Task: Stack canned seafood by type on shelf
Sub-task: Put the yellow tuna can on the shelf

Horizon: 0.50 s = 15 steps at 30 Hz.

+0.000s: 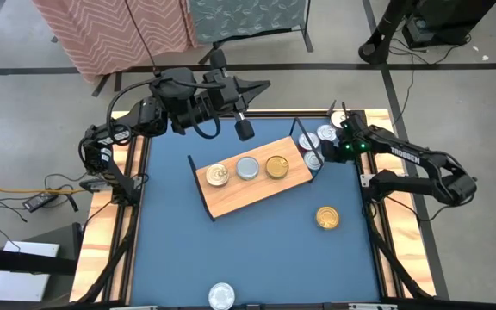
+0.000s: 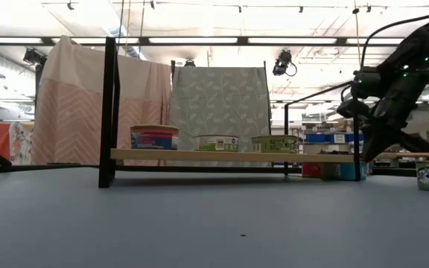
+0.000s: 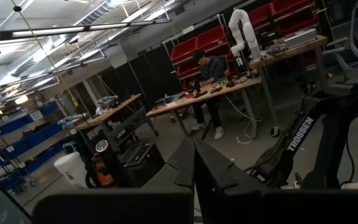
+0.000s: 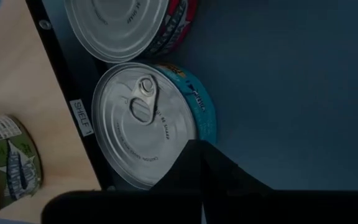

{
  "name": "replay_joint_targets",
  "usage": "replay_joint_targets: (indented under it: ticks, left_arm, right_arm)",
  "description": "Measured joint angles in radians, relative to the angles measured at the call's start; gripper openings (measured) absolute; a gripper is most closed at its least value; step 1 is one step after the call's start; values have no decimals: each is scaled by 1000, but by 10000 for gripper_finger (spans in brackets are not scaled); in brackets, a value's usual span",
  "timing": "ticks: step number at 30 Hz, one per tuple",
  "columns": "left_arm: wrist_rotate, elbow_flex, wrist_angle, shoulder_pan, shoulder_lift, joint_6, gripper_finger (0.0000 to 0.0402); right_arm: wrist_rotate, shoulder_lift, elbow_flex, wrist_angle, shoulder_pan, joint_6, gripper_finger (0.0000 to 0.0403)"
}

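The light-wood shelf (image 1: 257,185) with black wire ends lies slantwise mid-table. It carries three tins: gold-lidded (image 1: 218,175), silver (image 1: 247,168) and gold (image 1: 276,165). Several silver-lidded tins cluster on the table off its right end (image 1: 321,138). In the right wrist view one has a teal side (image 4: 145,130) and one a red side (image 4: 123,25). My right gripper (image 1: 319,157) (image 4: 194,149) is shut, pointing down over the teal-sided tin's rim. A gold tin (image 1: 327,217) and a silver tin (image 1: 221,295) sit apart on the table. My left gripper (image 1: 244,129) (image 3: 194,149) is shut, raised near the table's far edge. My right gripper's shut fingertips (image 4: 188,152) come from above over the edge of the teal-sided tin's lid (image 4: 166,155). I cannot tell whether they touch it. The tin sits flat on the table, against the shelf's wire end.
The shelf's black wire end frame (image 1: 304,142) stands right beside my right gripper (image 2: 378,149). Blue table surface lies bare near the shelf's near side (image 1: 231,250). The wooden rim (image 1: 386,258) bounds the table. A person sits at a workbench (image 3: 207,68) far off in the room.
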Motion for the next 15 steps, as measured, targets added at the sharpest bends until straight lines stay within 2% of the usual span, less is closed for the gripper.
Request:
replay_joint_targets:
  ticks: [7, 13, 15]
  left_arm:
    - [0, 0, -1, 2, 0, 2, 6]
    - [0, 0, -1, 2, 0, 6, 6]
    - [0, 0, -1, 2, 0, 6, 6]
  right_arm:
    - [7, -27, -1, -12, 2, 6, 0]
    - [57, -74, -1, -34, 2, 13, 0]
    - [36, -90, -1, -4, 2, 31, 0]
